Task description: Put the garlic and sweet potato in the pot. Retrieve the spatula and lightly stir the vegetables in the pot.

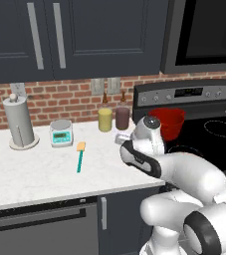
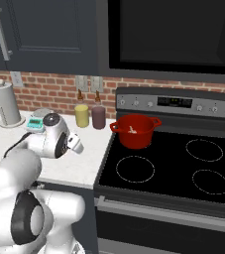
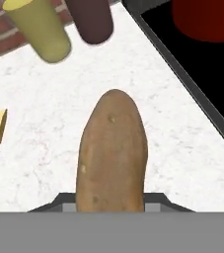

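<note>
Claw (image 3: 111, 205) pinches the sweet potato (image 3: 112, 153), tuber standing lengthwise between the tips above the white marble bench (image 3: 44, 99). Spatula (image 1: 79, 156) lies flat on the bench at 9 o'clock. Yellow jar (image 3: 38, 29) and maroon jar (image 3: 91, 20) at 11–12 o'clock. Pot (image 2: 134, 130) on the stove's rear left burner at 1 o'clock, pale garlic (image 2: 132, 130) inside. No legible writing.

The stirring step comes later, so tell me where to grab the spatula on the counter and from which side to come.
Grip the spatula on its thin teal handle, near the middle, coming straight down from above. It lies flat on the white counter with the yellow head toward the wall, so only a top-down pinch across the narrow handle fits; bare counter on both sides leaves room for the fingers.
</note>
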